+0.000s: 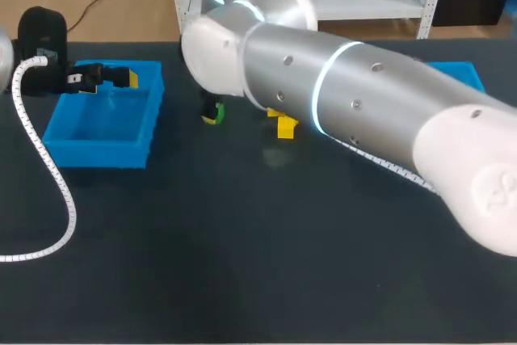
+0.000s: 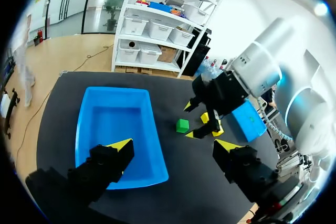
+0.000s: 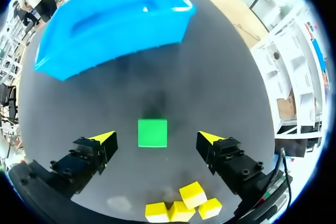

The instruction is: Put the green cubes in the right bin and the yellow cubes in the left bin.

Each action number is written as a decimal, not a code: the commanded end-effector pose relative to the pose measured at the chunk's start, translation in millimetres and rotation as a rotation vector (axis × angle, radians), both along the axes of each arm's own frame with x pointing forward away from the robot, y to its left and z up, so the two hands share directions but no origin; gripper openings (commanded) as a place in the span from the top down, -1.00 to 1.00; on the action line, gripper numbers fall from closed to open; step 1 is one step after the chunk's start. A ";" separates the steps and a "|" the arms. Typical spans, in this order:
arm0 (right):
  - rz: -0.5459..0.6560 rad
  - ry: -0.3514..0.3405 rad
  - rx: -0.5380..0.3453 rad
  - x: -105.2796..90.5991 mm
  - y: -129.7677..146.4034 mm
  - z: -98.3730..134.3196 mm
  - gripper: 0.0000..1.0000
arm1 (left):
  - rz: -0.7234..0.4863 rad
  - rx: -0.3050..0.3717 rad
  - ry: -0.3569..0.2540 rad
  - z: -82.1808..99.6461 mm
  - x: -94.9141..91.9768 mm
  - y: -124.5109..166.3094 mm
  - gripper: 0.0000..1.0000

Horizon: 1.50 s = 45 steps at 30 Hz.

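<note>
A green cube [image 3: 153, 132] lies on the dark table between the open fingers of my right gripper [image 3: 156, 138], which hangs above it without touching. In the head view this gripper [image 1: 212, 111] is mostly hidden under my right arm, with only a green edge of the cube [image 1: 219, 111] showing. Several yellow cubes [image 3: 181, 205] cluster just to the right of it [image 1: 284, 125]. My left gripper [image 2: 173, 146] stands open and empty over the left blue bin [image 2: 84, 129], also in the head view [image 1: 119, 77]. The left wrist view also takes in the green cube [image 2: 182, 125].
The left bin [image 1: 97, 147] sits at the table's far left and looks empty. The right bin [image 1: 462, 70] is at the far right, largely hidden by my right arm [image 1: 355, 111]. A white coiled cable [image 1: 48, 167] trails across the left of the table.
</note>
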State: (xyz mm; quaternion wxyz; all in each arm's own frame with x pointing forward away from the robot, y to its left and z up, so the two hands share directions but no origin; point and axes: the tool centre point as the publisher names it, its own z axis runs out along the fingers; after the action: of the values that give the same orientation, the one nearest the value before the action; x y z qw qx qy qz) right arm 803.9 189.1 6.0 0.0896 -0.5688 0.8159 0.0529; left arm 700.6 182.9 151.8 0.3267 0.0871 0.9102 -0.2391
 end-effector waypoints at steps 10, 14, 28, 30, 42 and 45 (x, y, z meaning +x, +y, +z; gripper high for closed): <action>0.013 0.044 -0.081 19.3 17.0 -18.1 -0.53 | -0.004 -0.007 -0.006 -1.7 -0.6 1.5 -1.00; 0.013 0.041 -0.089 17.3 17.8 -22.4 -0.18 | -0.004 -0.007 -0.006 -1.7 -0.6 1.5 -1.00; -0.067 -0.100 -0.010 20.1 -14.6 35.5 1.00 | -0.004 -0.007 -0.006 -1.7 -0.6 1.5 -1.00; -0.104 -0.136 0.037 23.4 -35.5 61.7 1.00 | -0.004 -0.007 -0.006 -1.7 -0.6 1.5 -1.00; -0.511 -0.278 0.214 31.8 -214.6 145.3 1.00 | -0.004 -0.007 -0.006 -1.7 -0.6 1.5 -1.00; -0.654 -0.270 0.266 23.3 -262.6 145.5 1.00 | -0.004 -0.007 -0.006 -1.7 -0.6 1.5 -1.00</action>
State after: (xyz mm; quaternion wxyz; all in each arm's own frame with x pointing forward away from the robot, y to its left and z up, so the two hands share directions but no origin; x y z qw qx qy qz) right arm 892.0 18.7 148.1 0.1330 -0.3479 0.9276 -0.0290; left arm 700.6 182.9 151.8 0.3267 0.0871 0.9102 -0.2391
